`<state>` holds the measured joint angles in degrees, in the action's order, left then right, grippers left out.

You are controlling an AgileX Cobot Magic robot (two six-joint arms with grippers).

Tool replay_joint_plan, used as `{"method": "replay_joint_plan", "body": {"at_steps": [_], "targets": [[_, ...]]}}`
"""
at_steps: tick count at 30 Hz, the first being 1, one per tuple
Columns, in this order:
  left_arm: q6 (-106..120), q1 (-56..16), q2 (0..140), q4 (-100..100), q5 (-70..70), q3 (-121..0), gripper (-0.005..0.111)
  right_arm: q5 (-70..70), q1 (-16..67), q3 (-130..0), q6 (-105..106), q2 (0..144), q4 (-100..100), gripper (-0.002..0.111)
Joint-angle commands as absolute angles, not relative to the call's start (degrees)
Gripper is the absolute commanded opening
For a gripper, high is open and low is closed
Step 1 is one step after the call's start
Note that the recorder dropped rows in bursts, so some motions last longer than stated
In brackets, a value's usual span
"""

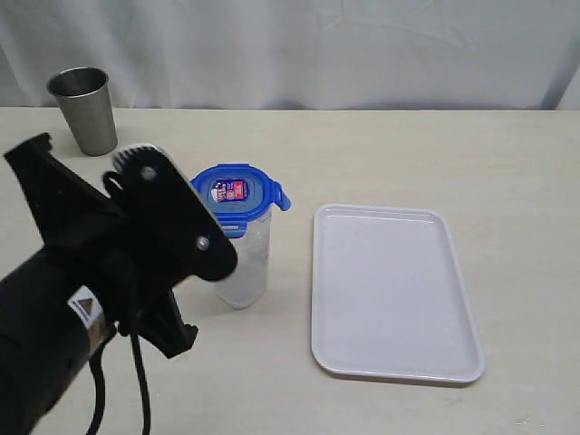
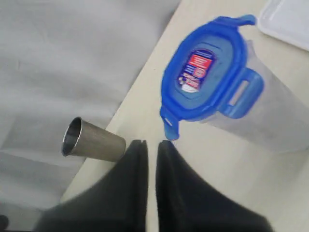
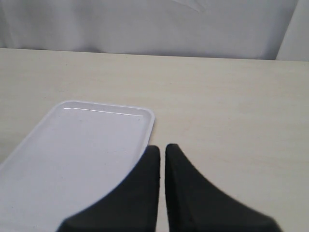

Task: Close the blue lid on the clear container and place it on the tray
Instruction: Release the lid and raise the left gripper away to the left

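Pale table (image 1: 408, 145) — blue lid (image 1: 237, 192) sitting on clear container (image 1: 246, 267), white tray (image 1: 390, 290) at three o'clock. Left gripper (image 2: 152, 143) pressed together, empty — right gripper (image 3: 162, 147) too.

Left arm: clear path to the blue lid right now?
Probably yes: the left gripper sits just short of the blue lid, nothing between them; the steel cup stands aside.

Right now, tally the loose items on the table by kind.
Round blue plastic snap-lock lid: 1
Tall clear plastic container: 1
Tapered steel cup: 1
Flat white rectangular plastic tray: 1
Total: 4
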<state>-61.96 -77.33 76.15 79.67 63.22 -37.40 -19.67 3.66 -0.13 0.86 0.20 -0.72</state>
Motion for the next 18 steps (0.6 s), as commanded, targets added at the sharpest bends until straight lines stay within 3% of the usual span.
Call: {"method": "replay_joint_plan", "body": {"at_steps": [1, 6, 10, 14, 18], "targets": [[-63.4, -68.4, 69.4, 71.5, 55.4, -40.1, 0.0, -19.5, 3.5, 0.0, 0.7, 0.0, -0.7, 0.004], [-37.1, -45.9, 64.4, 44.8, 27.7, -45.7, 0.0, -19.5, 3.5, 0.0, 0.7, 0.0, -0.7, 0.004], [-4.7, -30.1, 65.3, 12.7, 23.3, -51.4, 0.0, -19.5, 3.5, 0.0, 0.7, 0.0, -0.7, 0.004], [33.9, -15.1, 72.3, -29.1, 33.2, -57.6, 0.0, -19.5, 3.5, 0.0, 0.7, 0.0, -0.7, 0.004], [59.0, -3.9, 84.8, -53.4, 63.7, -67.0, 0.0, -19.5, 3.5, 0.0, 0.7, 0.0, -0.7, 0.004]]}}
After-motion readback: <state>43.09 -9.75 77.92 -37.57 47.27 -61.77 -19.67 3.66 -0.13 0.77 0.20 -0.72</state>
